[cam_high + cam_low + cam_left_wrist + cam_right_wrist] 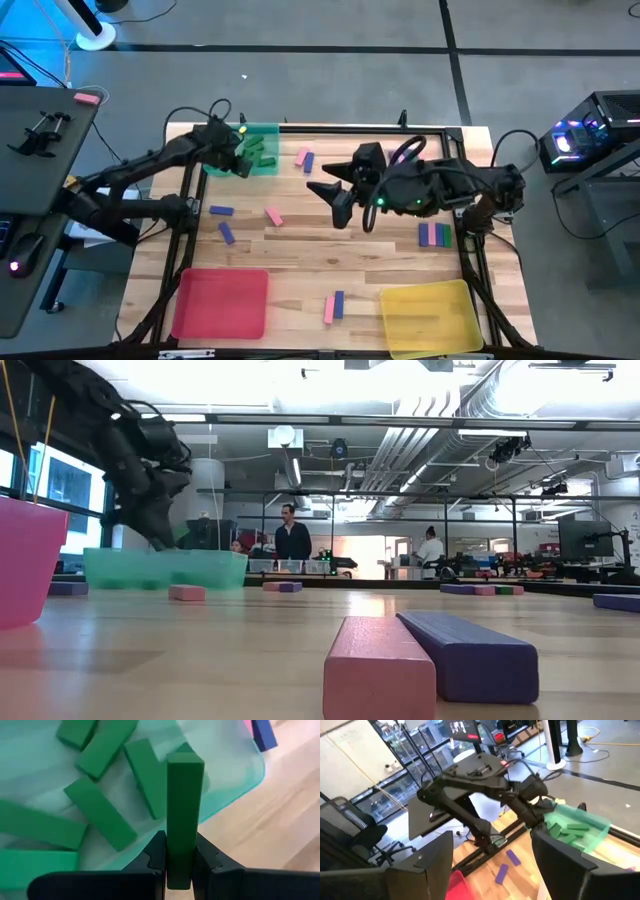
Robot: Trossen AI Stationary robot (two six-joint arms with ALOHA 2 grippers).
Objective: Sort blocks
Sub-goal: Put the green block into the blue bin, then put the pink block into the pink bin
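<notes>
My left gripper (180, 865) is shut on a green block (184, 795) above the near rim of the green tray (262, 132) at the table's far left. Several more green blocks (100, 812) lie flat in that tray. My right gripper (335, 203) hangs open and empty, high over the middle of the table; its two fingers (432, 862) stand wide apart. Loose pink and blue blocks (303, 158) lie flat on the wood. My left gripper pinches the green block's long sides near one end (180, 851) between its two fingers (156, 855). The fingers slant down from the table's left, and the block lies across them, its long free end sticking out to one side and tipped up. It is lifted clear, over the tray's edge.
A red tray (222, 300) stands at the near left and a yellow tray (430, 315) at the near right. A pink and blue pair (333, 307) lies between them. A row of blocks (435, 235) lies on the right. Two blue blocks (224, 222) and a pink one (273, 216) lie on the left.
</notes>
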